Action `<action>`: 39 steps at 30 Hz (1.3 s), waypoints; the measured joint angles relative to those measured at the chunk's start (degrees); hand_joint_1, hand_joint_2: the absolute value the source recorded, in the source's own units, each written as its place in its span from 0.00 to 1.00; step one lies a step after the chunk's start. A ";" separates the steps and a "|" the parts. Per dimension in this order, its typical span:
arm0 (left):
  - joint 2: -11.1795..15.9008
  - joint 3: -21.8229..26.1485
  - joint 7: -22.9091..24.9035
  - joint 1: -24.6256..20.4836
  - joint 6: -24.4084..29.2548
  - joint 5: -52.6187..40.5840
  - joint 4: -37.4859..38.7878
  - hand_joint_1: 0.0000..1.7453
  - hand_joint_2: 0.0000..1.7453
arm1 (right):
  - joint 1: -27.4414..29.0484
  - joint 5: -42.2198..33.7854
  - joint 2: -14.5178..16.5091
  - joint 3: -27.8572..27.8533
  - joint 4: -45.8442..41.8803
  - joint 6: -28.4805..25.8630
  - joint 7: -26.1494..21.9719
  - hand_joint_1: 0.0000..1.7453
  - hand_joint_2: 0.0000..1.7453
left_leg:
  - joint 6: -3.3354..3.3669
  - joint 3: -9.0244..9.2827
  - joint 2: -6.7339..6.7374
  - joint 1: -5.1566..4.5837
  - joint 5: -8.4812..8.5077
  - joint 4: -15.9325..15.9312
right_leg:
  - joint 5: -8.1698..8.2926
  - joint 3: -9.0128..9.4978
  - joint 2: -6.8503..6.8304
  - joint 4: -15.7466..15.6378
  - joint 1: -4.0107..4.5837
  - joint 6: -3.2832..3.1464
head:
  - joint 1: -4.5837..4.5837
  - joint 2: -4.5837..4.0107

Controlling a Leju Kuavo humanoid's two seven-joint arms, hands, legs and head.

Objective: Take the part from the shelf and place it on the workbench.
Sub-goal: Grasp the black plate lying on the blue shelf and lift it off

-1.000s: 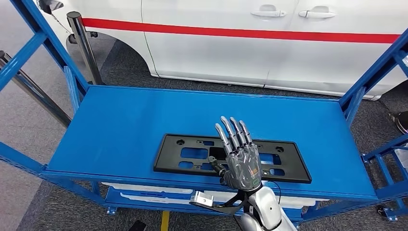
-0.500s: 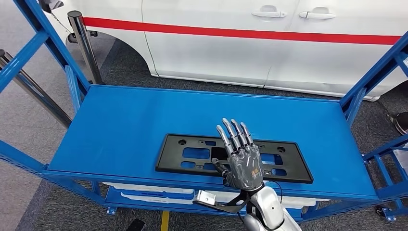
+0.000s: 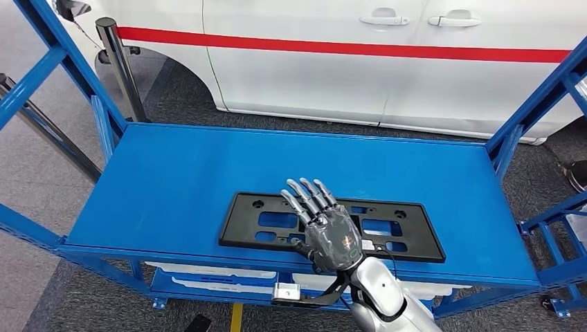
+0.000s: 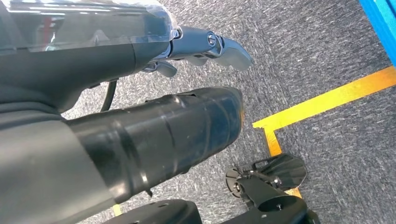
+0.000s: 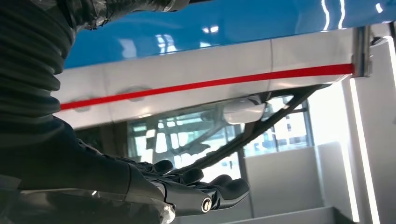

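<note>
Part (image 3: 332, 226), a flat black plastic frame near the shelf's (image 3: 173, 180) front edge, looks light, stiff and thin, best pinched along its front rail; right hand (image 3: 327, 228) hovers above, fingers apart, empty.

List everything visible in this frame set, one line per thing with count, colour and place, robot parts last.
black plastic part: one, black, flat on the shelf's top deck near its front edge.
blue shelf: one, blue metal, deck in front of the robot with slanted uprights at both ends.
white parts: white, on the lower level under the deck; count unclear.
white car: one, white with a red stripe, behind the shelf.
posts: two, silver, standing left of the car.
yellow floor lines: more than one, yellow, on grey carpet.
right hand: one, grey, fingers spread over the part's middle; contact unclear.
left hand: one, hanging above the floor, holding nothing.
</note>
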 joint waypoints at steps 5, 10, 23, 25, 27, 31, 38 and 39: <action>-0.11 -0.12 0.25 -0.06 0.03 -0.05 0.00 0.00 0.00 | -1.98 -0.02 0.00 1.94 0.79 0.93 -0.17 0.00 1.00 | -0.01 0.01 0.00 0.01 0.01 0.00 | -0.01 0.02 -0.02 0.03 0.00 -0.02 | 0.00 0.00; -0.17 -0.37 0.47 -0.09 0.07 -0.44 0.00 0.00 0.00 | -3.39 -0.43 0.00 3.47 1.61 1.74 -0.17 0.00 1.00 | -0.01 0.01 0.00 0.05 0.01 -0.01 | -0.01 0.02 -0.02 0.03 -0.01 -0.02 | 0.00 0.00; -0.51 -1.60 1.48 -0.16 0.06 -1.19 0.00 0.00 0.00 | -11.04 -1.99 0.26 9.59 3.85 7.29 1.49 0.00 1.00 | 0.00 0.03 0.00 0.06 0.03 0.00 | -0.01 0.03 -0.02 0.04 -0.02 -0.02 | 0.00 0.00; -0.51 -1.66 1.49 -0.16 0.05 -1.19 0.00 0.00 0.00 | -11.36 -2.01 0.26 9.77 4.05 7.33 1.52 0.00 1.00 | 0.00 0.03 0.00 0.06 0.03 0.00 | -0.01 0.03 -0.02 0.04 -0.02 -0.02 | 0.00 0.00; -0.51 -1.72 1.49 -0.16 0.05 -1.19 0.00 0.00 0.00 | -11.61 -2.01 0.26 9.93 4.20 7.34 1.53 0.00 1.00 | 0.00 0.03 0.00 0.06 0.03 0.00 | -0.01 0.02 -0.02 0.04 -0.02 -0.02 | 0.00 0.00; -0.51 -1.80 1.49 -0.16 0.05 -1.17 0.00 0.00 0.00 | -11.93 -2.11 0.26 10.24 4.45 7.47 1.64 0.00 1.00 | 0.00 0.03 0.00 0.06 0.03 0.00 | -0.01 0.02 -0.02 0.04 -0.02 -0.02 | 0.00 0.00; -0.51 -1.78 0.81 -0.13 0.05 -0.68 0.00 0.00 0.00 | -12.73 -4.82 -0.20 10.52 5.26 11.75 2.56 0.00 1.00 | 0.00 0.03 0.00 0.06 0.03 0.00 | -0.01 0.02 -0.02 0.04 -0.02 -0.02 | 0.00 0.00; -0.51 -1.78 0.79 -0.13 0.05 -0.67 0.00 0.00 0.00 | -12.84 -5.26 -0.37 10.53 5.45 12.13 2.56 0.00 1.00 | 0.00 0.03 0.00 0.06 0.03 0.00 | -0.01 0.03 -0.02 0.04 -0.03 -0.02 | 0.00 0.00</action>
